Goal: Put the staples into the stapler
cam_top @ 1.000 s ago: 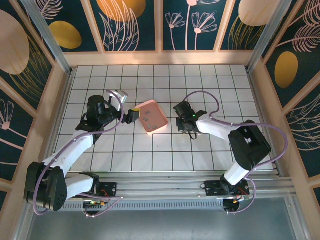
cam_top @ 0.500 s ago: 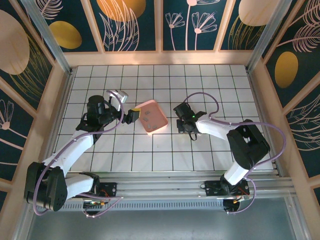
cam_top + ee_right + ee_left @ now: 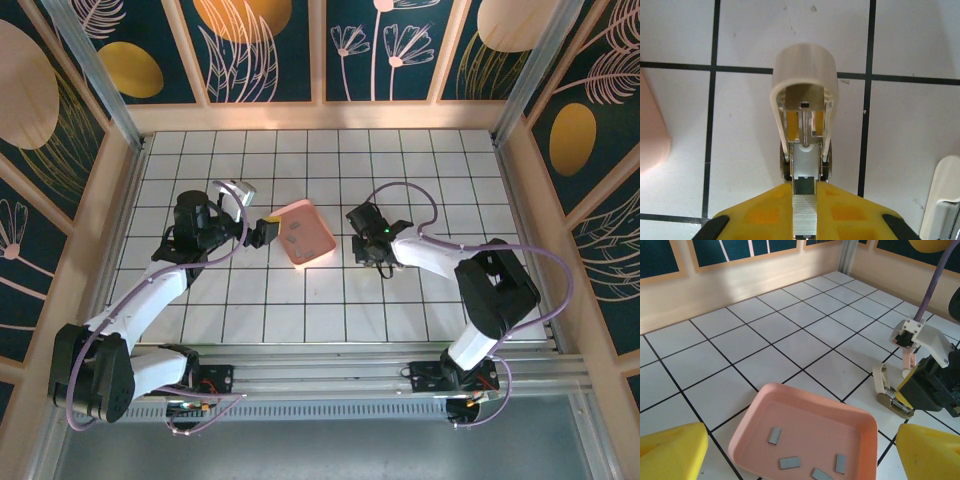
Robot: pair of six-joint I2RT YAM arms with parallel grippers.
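The left tool is spread wide, just beside the pink tray. Little grey staples lie in the tray. To the right, on the counter, the right tool is pinching the stapler. Its top looks flipped open, I think.

Pink tray on white-tiled table

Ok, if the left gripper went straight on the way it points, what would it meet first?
Perhaps nothing close by; it would head across the pink tray, staples inside, toward the right gripper's side. It points nearly level, but its height is unclear, so the fingers may clear the rim.
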